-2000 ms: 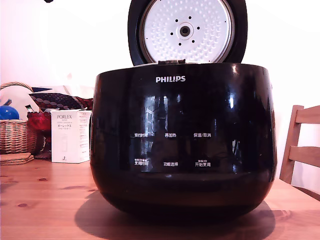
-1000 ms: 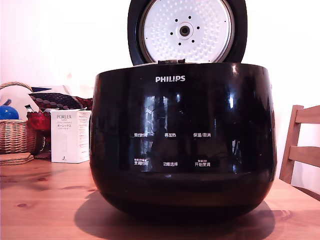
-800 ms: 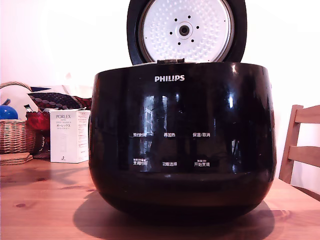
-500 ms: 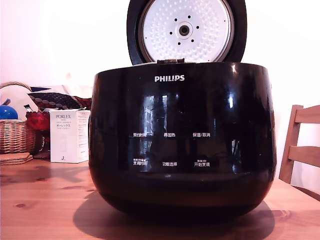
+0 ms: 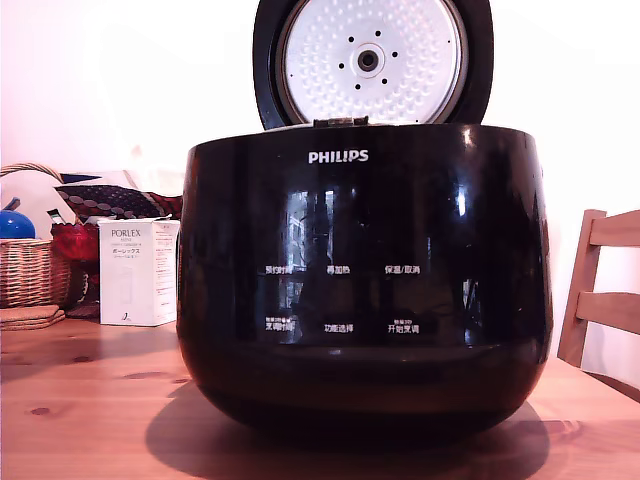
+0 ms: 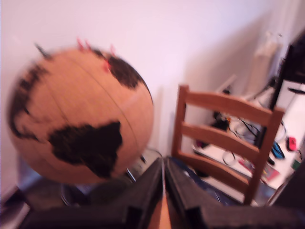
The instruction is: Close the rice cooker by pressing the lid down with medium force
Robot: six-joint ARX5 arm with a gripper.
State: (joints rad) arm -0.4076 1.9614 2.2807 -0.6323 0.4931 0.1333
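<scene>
Change since two seconds ago: the rice cooker (image 5: 365,280) is shown shifted very slightly toward the exterior view's left, as is the white box (image 5: 138,272); the lid (image 5: 373,62) is unchanged, upright and open.

Item, location: rice cooker, black and glossy, set on the wooden table (image 5: 90,400) near the camera and filling the middle of the exterior view. The lid is hinged at the far rim, its dimpled silver inner face turned toward the camera.

Handling, judged: the body is taken to be heavy and stable. The lid is rigid and smooth, probably slippery on its glossy outer shell, and is held by a hinge that may resist until it latches. Contact is best made on the outer shell near the free upper edge, pushed forward and down; no grasp is needed.

Gripper (image 6: 164,183): seen only in the wrist view, blurred, its two dark fingers (image 6: 143,191) closed almost together with nothing between them. It is pointed at a globe (image 6: 78,117) and a chair (image 6: 224,138), not at the cooker.

Not made out: the lid's top edge is cut off by the frame; its outer shell, the latch and the pot's interior are hidden. The arm is absent from the exterior view.
</scene>
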